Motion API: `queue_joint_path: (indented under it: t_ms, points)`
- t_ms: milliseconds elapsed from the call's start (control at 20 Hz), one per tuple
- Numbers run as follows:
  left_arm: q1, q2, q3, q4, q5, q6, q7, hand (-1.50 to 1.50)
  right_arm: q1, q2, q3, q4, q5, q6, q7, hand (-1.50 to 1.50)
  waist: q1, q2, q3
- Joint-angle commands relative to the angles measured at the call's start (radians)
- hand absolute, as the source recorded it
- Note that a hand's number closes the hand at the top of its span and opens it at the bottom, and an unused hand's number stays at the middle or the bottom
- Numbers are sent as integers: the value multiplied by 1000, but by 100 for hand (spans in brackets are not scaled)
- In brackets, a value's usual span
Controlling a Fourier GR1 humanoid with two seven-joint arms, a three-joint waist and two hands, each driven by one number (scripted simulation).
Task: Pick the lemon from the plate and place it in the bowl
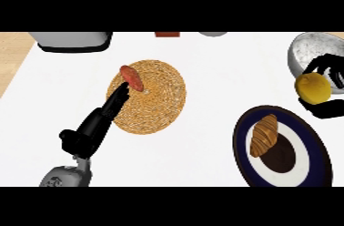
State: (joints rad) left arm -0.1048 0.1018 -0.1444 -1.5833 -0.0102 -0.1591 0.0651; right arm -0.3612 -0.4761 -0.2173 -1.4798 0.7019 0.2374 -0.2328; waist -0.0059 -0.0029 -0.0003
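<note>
At the near right corner of the white counter (201, 156) lies a dark blue plate (243, 143) with a white ring and a dark centre. A croissant (263, 135) rests on it, towards its left side. The lemon is not on this plate.

At the near left, the grey left forearm (66, 176) comes in from the lower edge. The left hand (94, 127) is black, and its fingers (121, 95) are stretched straight, pointing away over the left rim of a round woven mat (156, 100). The hand holds nothing. The fingertips are just beside a reddish sausage (132, 78), which lies on the far left edge of the mat; whether they touch it I cannot tell.

At the right edge, past the plate, the right hand (329, 109) is curled round the lemon (313, 87). The lemon is between the plate and the bowl, at the near rim of the grey speckled bowl (306, 47), and not yet inside it.

At the far left edge stands a grey and black appliance (74, 40), only partly in view. Two more things, one reddish brown (167, 34) and one grey (213, 33), show at the far edge, too cut off to name.
</note>
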Motion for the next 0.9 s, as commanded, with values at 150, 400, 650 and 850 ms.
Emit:
queue_joint_path:
  t_ms: [150, 400, 650, 850]
  points:
    - [-6, -6, 9, -36, 17, -20, 33, 0, -146, -59, -124, 198, -59, -12, 10, 150, 15, 5, 1]
    - [-52, -5, 19, 42, -11, -24, -10, 0, -213, -128, -117, 379, 47, -140, -75, 150, 16, 8, 1]
    - [-88, -38, 0, 31, -7, -13, 31, 0, -330, -151, -152, 687, 129, -399, -207, 150, 39, 18, 2]
    - [-1, -14, -13, -40, -15, -31, 1, 0, -437, -195, -140, 911, 189, -461, -236, 150, 57, 18, 3]
